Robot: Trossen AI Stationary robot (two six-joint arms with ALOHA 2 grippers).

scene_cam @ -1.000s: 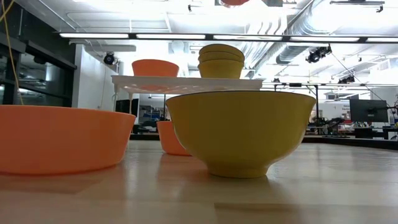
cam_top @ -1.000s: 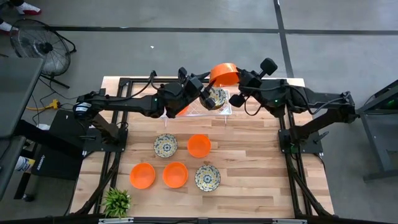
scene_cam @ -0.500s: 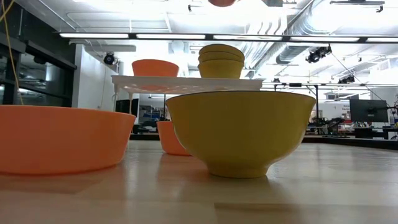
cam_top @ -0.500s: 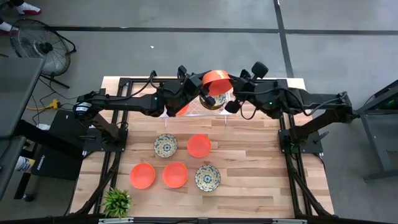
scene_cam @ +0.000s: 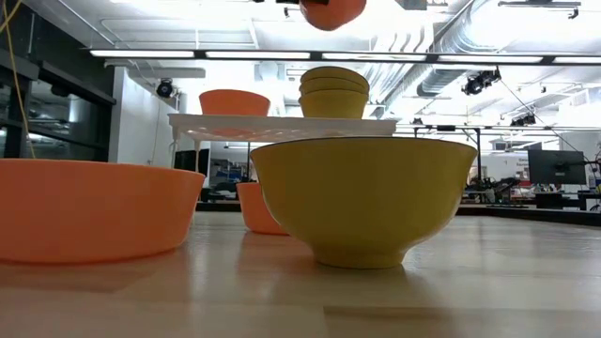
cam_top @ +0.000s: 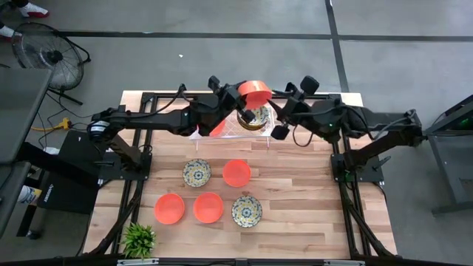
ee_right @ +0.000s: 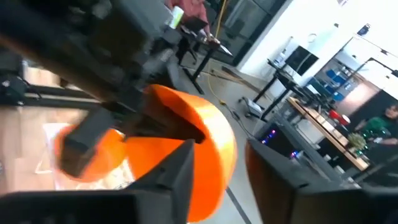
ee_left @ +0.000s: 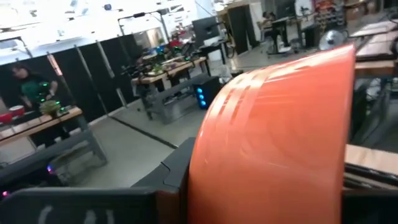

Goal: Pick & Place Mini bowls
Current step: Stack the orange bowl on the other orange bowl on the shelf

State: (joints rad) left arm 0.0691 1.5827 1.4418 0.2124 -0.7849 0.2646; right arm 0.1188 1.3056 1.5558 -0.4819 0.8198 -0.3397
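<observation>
Leftward above the tray point(cam_top: 267, 131) the orange bowl point(cam_top: 253, 91) was carried, clamped by the left gripper beside the right gripper, which was opening; collision could dislodge it.

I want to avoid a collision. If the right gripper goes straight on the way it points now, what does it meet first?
Probably the orange bowl held up over the white tray: it sits right ahead of the right gripper, with the left gripper just behind it. Depth is unclear.

Floor: grey concrete point(cam_top: 222, 18) | floor fan point(cam_top: 46, 52) far left | ceiling strip lights point(scene_cam: 282, 54) | workbenches point(ee_left: 168, 65) behind
</observation>
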